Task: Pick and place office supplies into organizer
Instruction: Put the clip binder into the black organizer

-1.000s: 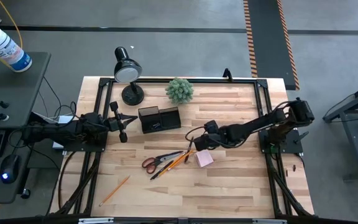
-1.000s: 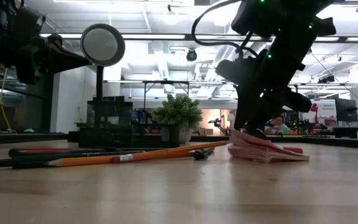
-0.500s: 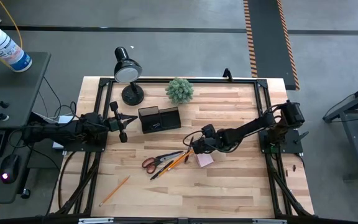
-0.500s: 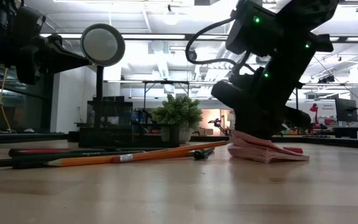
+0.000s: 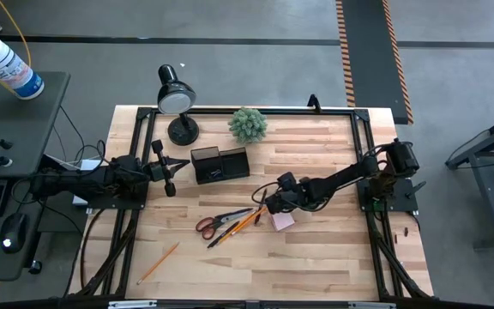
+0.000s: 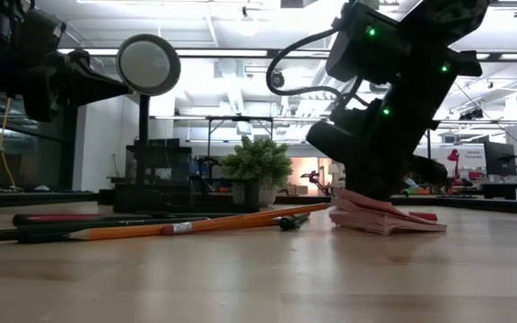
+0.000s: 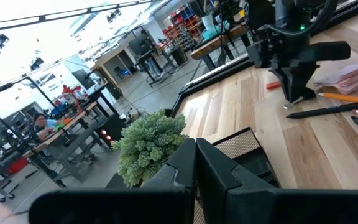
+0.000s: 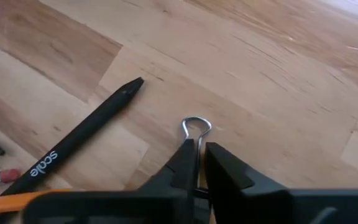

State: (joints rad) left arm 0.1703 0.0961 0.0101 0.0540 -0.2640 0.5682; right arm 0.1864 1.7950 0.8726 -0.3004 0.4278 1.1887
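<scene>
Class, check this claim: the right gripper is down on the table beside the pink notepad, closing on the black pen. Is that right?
Not quite. The right gripper is beside the pink notepad, but the right wrist view shows its fingers pinching a binder clip's wire loop; the black pen lies apart, untouched.

My wooden table [image 5: 316,257] carried a black desk lamp [image 5: 177,101] and a green potted plant [image 5: 248,124] along its far edge, with the black organizer [image 5: 219,164] just in front of them. Mid-table lay orange-handled scissors [image 5: 214,223], pencils [image 5: 245,221], a black pen [image 8: 82,134] and a pink notepad [image 5: 282,219]. One pencil [image 5: 159,262] lay apart, nearer the front-left corner.
</scene>
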